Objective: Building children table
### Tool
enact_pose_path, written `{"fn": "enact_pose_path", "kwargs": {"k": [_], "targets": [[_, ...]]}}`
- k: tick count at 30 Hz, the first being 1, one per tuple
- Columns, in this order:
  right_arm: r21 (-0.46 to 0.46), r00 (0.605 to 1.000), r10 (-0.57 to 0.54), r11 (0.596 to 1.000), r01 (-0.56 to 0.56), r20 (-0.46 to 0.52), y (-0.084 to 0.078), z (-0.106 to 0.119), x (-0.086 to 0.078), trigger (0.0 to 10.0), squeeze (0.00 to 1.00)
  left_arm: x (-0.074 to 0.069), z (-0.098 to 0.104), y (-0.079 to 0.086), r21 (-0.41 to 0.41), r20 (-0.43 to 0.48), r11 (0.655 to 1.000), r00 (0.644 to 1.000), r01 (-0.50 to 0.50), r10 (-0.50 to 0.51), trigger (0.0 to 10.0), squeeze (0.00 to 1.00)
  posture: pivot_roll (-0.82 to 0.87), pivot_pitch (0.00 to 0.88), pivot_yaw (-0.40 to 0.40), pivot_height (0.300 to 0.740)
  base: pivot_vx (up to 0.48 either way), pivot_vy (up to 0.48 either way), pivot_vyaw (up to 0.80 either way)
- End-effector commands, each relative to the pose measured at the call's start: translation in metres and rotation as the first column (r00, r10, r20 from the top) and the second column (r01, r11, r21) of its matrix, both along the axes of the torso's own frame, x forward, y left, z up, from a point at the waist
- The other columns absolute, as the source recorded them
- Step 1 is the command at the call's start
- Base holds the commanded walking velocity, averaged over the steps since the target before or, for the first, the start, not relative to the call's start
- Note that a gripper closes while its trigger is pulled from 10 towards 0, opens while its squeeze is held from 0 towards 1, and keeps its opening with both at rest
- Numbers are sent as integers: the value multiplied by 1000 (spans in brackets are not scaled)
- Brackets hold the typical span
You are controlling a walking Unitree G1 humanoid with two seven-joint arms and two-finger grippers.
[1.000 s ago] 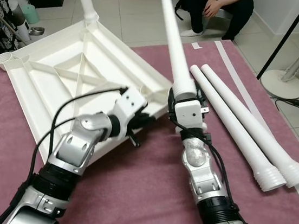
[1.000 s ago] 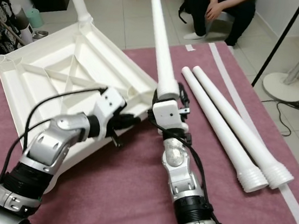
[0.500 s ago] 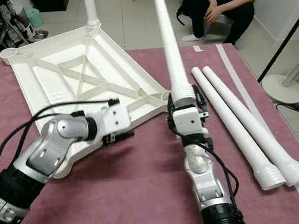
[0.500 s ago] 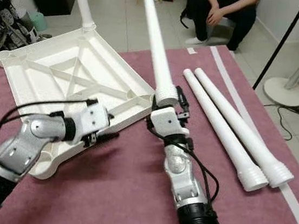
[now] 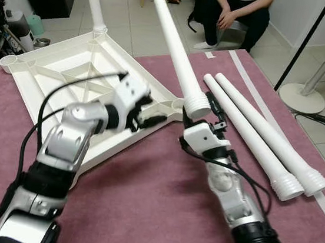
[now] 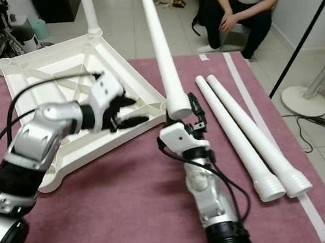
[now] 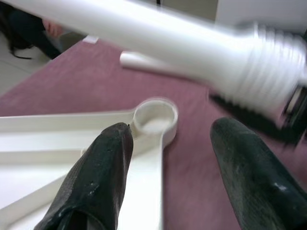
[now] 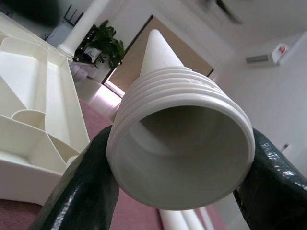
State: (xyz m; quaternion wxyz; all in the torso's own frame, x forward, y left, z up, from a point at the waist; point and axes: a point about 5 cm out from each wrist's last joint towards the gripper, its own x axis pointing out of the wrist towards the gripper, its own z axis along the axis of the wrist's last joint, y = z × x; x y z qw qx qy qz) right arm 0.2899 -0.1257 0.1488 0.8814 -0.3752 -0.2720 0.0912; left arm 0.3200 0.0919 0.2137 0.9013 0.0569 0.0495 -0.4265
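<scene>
Between right hand fingers, white ribbed-ended table leg.

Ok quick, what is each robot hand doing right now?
Left end effector: open, holding nothing, over the tabletop corner.
Right end effector: closed on a table leg.

A white table top lies upside down on a dark red mat, with one leg already standing up at its far corner. The left gripper hovers over the table top's right corner, fingers apart. The right gripper holds a long white leg, tilted up and away. Two more legs lie side by side on the right. A person sits at the far side.
</scene>
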Motion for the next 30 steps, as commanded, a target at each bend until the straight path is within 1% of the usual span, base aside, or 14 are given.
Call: {"fn": "enact_pose_path", "kwargs": {"k": [1,3,8,10,12,17,21,22,24,25,27,28,29,30], "targets": [[-25,998,52,998,-51,33,8,2,-2,10000,0,15,0,19,-28,-15,927,927,-374,374,10000,0,-38,0,139,740,0,0,0],[-87,996,78,993,-74,50,8,1,-4,10000,0,20,7,17,-109,-97,910,916,-400,390,10000,0,-38,0,139,740,0,0,0],[-160,992,110,982,-98,68,10,-3,-6,10000,0,23,13,10,-154,-202,895,900,-418,386,10000,0,-37,0,139,740,0,0,0],[-219,987,118,971,-92,107,12,-4,-7,10000,0,20,17,-6,-198,-310,895,892,-399,329,10000,0,-33,0,141,740,0,0,0],[-260,980,131,962,-88,152,15,-3,-6,10000,0,19,12,-19,-170,-362,895,871,-413,333,10000,0,-33,0,141,740,0,0,0],[-280,976,125,958,-71,181,18,-1,-3,10000,0,15,4,-31,-189,-469,883,830,-429,303,10000,0,-35,0,148,740,0,0,0],[-288,977,118,956,-62,180,16,-5,-1,10000,0,9,12,-42,-277,-553,862,804,-424,218,10000,0,-31,0,150,740,0,0,0],[-288,977,118,955,-63,177,16,-6,-1,10000,0,9,15,-42,-304,-566,852,800,-426,198,10000,329,-26,0,148,740,0,0,0],[-290,977,118,955,-63,179,16,-7,-1,10000,0,9,18,-41,-320,-579,845,794,-428,184,10000,329,-26,0,148,740,0,0,0],[-290,977,117,955,-62,178,16,-8,-1,10000,0,10,21,-38,-298,-546,849,807,-437,224,10000,1000,-26,0,148,740,0,0,0],[-290,977,116,955,-61,178,16,-9,-1,10000,0,11,22,-36,-279,-519,852,816,-444,256,10000,1000,-26,0,148,740,0,0,0],[-286,978,112,956,-58,178,16,-10,-1,10000,0,14,24,-30,-203,-400,866,846,-457,353,10000,1000,-21,0,143,740,0,0,0],[-286,978,112,956,-58,178,16,-10,-1,10000,0,14,24,-30,-203,-400,866,846,-457,353,10000,1000,-21,0,143,740,0,0,0],[-284,978,109,957,-56,178,16,-11,-1,10000,0,15,24,-27,-148,-305,875,863,-461,403,10000,1000,-21,0,143,740,0,0,0]]}}
